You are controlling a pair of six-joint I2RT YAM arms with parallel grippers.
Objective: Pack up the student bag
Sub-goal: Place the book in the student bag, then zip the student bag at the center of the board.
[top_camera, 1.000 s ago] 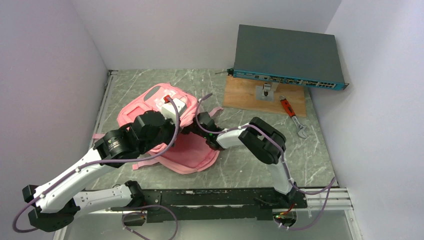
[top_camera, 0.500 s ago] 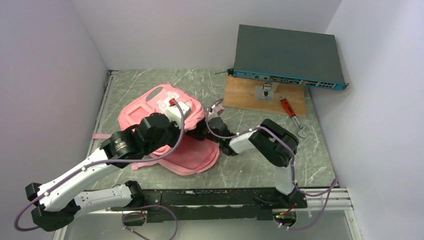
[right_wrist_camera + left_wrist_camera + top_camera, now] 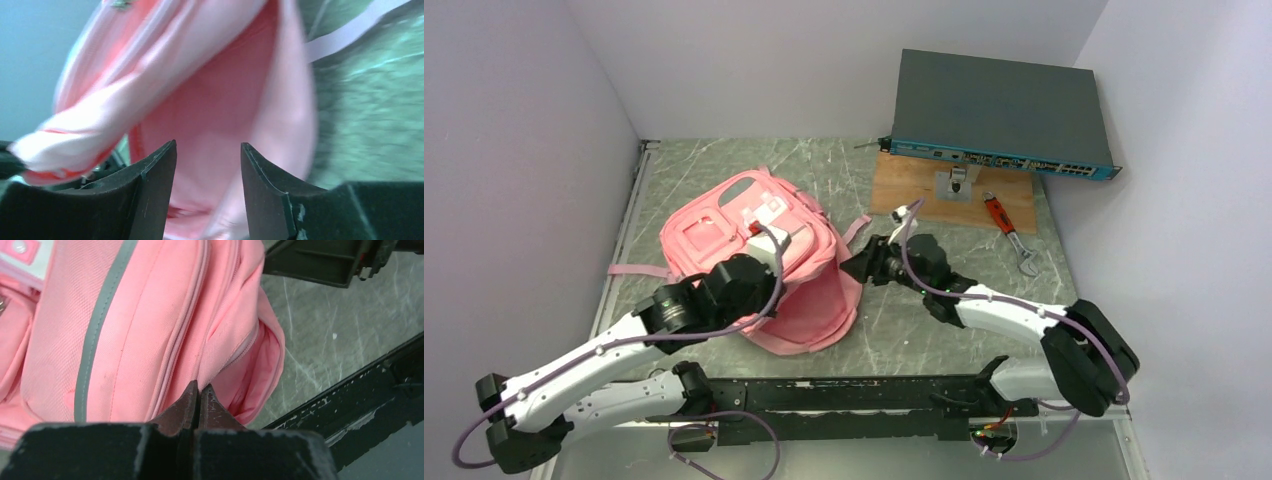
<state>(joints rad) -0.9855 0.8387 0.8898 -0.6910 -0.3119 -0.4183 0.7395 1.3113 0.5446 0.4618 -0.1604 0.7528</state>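
Grey-veined marble table (image 3: 944,330) is hosting this one, and the student bag (image 3: 724,225) is lying left of centre, its mouth gaping toward the right arm. Left gripper (image 3: 200,388) is pressing its fingers tight together at a zipper fold on the bag; whether fabric is caught, I can't tell. Right gripper (image 3: 208,146) is hovering with fingers spread, facing the pink interior. Network switch (image 3: 999,110) is sitting back right.
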